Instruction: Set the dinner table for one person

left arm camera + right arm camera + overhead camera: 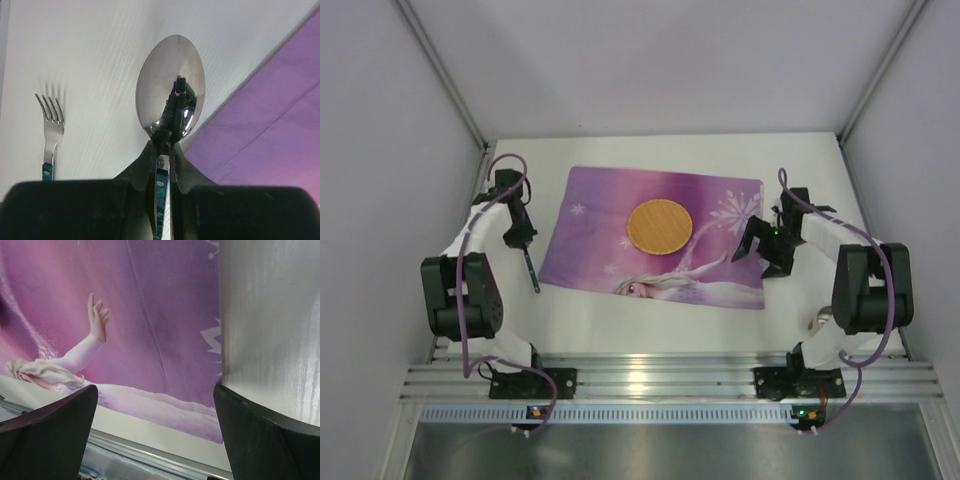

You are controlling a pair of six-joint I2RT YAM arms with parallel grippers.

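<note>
The white dinner table (650,325) carries a purple princess placemat (705,200) with a round orange disc (658,226) on it. My left gripper (524,243) is just off the placemat's left edge. In the left wrist view it (167,142) is shut on the neck of a steel spoon (170,85) with a teal handle, bowl pointing away. A fork (50,125) with a matching handle lies on the table (100,45) left of the spoon. My right gripper (760,250) is open and empty over the placemat's right edge (160,315), fingers (60,430) wide apart.
A thin dark utensil (532,272) shows below the left gripper in the top view; which one it is I cannot tell. Grey walls close in the table on three sides. An aluminium rail (640,380) runs along the near edge.
</note>
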